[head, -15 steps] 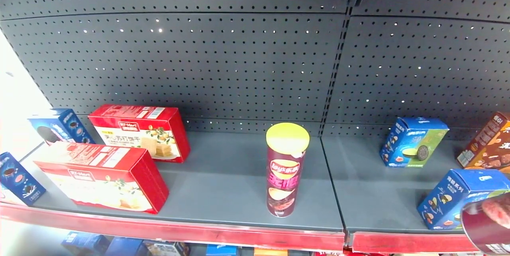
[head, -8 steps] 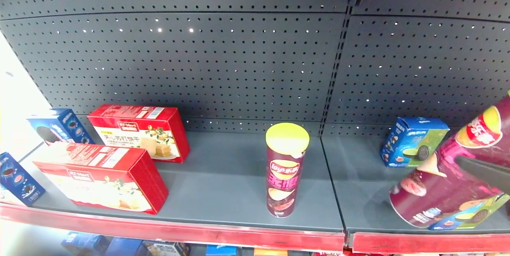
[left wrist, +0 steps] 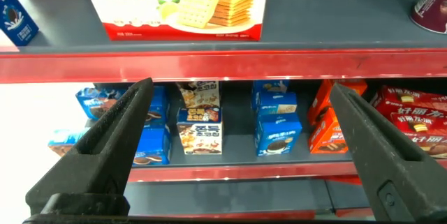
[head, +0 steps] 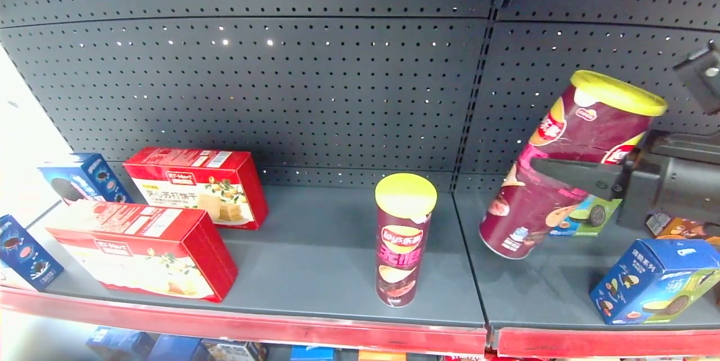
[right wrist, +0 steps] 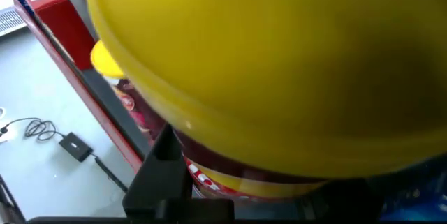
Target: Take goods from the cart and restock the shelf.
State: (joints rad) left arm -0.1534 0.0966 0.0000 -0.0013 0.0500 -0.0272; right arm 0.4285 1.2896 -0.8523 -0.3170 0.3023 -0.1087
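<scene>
Left gripper (left wrist: pixel 237 147): held wide open with nothing between its jaws, in front of a lower shelf (left wrist: pixel 230 172) stocked with small boxes.
Front edge: a red strip (head: pixel 253 324) is fixed along the shelf (head: pixel 315 248).
Standing can (head: pixel 404 237): set upright near the front, yellow lid up.
Held can (head: pixel 562 141): clamped around its middle by the right gripper (head: pixel 557 172) over the shelf's right section. Its long axis is tilted, with the lid (right wrist: pixel 279 63) up and to the right and the base down and to the left.
Contact: whether the base touches the board cannot be told.
Hidden: a green and blue box (head: pixel 588 217) is mostly covered by the held can.
Neighbours: two red boxes (head: pixel 140 246) are placed at the left, a blue box (head: pixel 652 279) at the right.
Behind: a dark perforated back panel (head: pixel 281 85) is seen.
</scene>
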